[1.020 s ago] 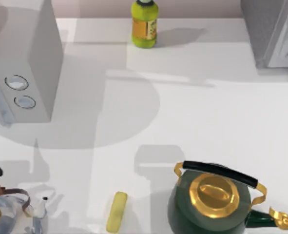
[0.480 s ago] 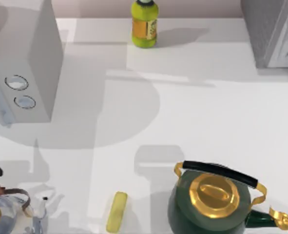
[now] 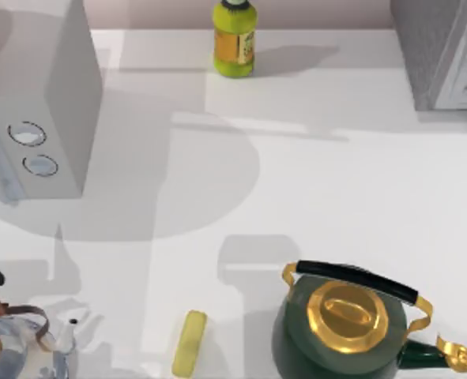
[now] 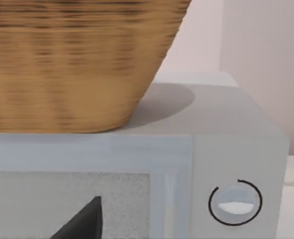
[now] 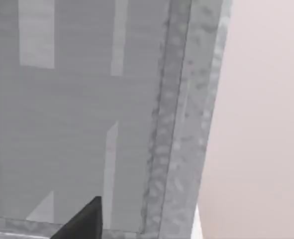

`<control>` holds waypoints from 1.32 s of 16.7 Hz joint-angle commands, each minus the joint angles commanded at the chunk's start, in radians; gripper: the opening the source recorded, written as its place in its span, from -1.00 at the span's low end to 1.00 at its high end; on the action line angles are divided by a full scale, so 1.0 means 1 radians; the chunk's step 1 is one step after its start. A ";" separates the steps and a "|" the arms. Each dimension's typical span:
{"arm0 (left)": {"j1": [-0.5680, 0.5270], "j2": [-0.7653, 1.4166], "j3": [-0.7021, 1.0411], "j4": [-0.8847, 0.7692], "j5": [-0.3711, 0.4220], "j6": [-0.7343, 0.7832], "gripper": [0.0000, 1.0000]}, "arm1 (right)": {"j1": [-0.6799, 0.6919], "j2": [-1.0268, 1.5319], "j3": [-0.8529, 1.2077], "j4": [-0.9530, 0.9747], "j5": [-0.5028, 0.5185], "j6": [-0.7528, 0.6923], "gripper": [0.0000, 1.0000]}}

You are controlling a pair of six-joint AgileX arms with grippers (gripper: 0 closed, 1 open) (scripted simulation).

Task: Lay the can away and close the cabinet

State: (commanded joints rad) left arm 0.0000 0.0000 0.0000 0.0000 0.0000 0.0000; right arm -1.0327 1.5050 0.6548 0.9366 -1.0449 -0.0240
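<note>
The can is out of view. The cabinet (image 3: 442,55) stands at the table's far right corner, with grey speckled sides and a white framed panel. In the right wrist view the cabinet's speckled edge (image 5: 179,129) and a pale grey panel are very close, and a dark tip of my right gripper (image 5: 84,221) shows low in that picture. A dark tip of my left gripper (image 4: 82,221) shows in the left wrist view, right in front of the pale grey box with round dials (image 4: 235,201).
A yellow-green bottle (image 3: 234,39) stands at the back centre. A dark green kettle with a gold lid (image 3: 348,324) sits front right, a yellow bar (image 3: 190,343) beside it, and a glass teapot (image 3: 20,351) front left. The dial box (image 3: 55,103) carries a wicker basket (image 4: 77,59).
</note>
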 joint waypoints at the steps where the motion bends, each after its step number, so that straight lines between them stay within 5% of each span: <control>1: 0.000 0.000 0.000 0.000 0.000 0.000 1.00 | -0.003 -0.010 0.077 -0.079 -0.005 -0.003 1.00; 12: 0.000 0.000 0.000 0.000 0.000 0.000 1.00 | -0.014 -0.132 0.926 -1.150 -0.001 0.030 1.00; 22: 0.000 0.000 0.000 0.000 0.000 0.000 1.00 | -0.010 -0.164 1.087 -1.324 0.010 0.044 1.00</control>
State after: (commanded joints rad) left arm 0.0000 0.0000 0.0000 0.0000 0.0000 0.0000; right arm -1.0424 1.3412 1.7422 -0.3873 -1.0351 0.0200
